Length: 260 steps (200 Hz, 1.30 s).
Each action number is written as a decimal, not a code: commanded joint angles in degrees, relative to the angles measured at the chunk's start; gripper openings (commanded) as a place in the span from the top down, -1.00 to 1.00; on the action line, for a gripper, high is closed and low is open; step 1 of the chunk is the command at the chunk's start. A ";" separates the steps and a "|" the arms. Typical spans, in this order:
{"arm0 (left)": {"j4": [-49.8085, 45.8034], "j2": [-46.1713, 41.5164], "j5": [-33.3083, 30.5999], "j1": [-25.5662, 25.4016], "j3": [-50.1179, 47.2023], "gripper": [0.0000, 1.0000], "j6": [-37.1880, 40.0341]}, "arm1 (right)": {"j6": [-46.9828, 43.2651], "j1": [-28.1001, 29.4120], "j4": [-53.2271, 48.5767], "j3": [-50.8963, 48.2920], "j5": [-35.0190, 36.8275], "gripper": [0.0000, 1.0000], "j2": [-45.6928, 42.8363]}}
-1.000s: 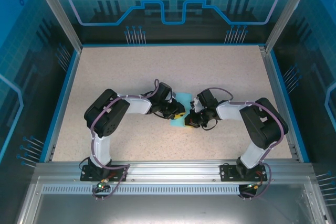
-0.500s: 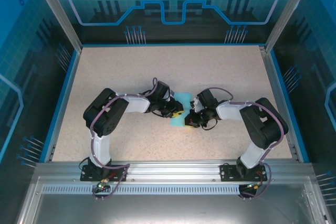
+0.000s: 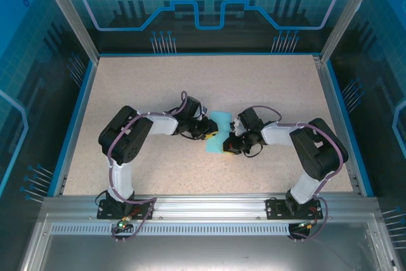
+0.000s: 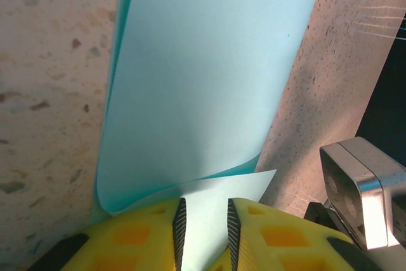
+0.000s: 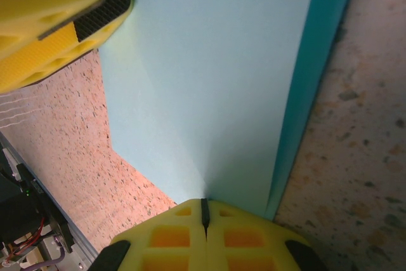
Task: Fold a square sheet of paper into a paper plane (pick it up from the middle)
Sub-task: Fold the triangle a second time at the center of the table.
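Two black-and-white robot arms lean in over the speckled beige table (image 3: 266, 87) and meet near its middle.

On the left, the yellow-fingered left gripper (image 4: 204, 223) comes at the work from the left side. Its jaws stand a little apart. A loose corner of the top layer lies in the gap between them, not clamped as far as I can see.

Between the two grippers lies the thin light-cyan sheet of paper (image 3: 221, 120), doubled over into a strip. Its long axis runs from far to near, drifting slightly toward the near left, and one layer curls up off the table just ahead of the left fingers.

On the right, the right gripper (image 5: 204, 211) is clenched with no gap. The paper's edge runs straight into the seam between its fingers, so I take it to be pinching the sheet there.

Each gripper faces a long side, so the strip lies crosswise to both. I'd judge the coming move turns on the left jaws: the raised flap sits directly ahead of them, while the right side anchors the sheet.
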 commanded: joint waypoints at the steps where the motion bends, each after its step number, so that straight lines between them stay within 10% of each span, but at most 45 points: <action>1: -1.29 -0.63 -9.28 2.91 -2.59 0.46 3.41 | -0.08 -1.33 -6.20 -1.09 3.75 0.96 0.47; 167: -8.79 -3.23 -16.31 3.75 -0.63 0.42 10.19 | 0.27 -1.40 -5.80 -0.93 2.96 0.94 0.31; 260: -9.73 -13.39 -9.55 0.86 0.69 0.40 9.09 | 0.27 -1.23 -5.68 0.11 2.29 0.93 0.70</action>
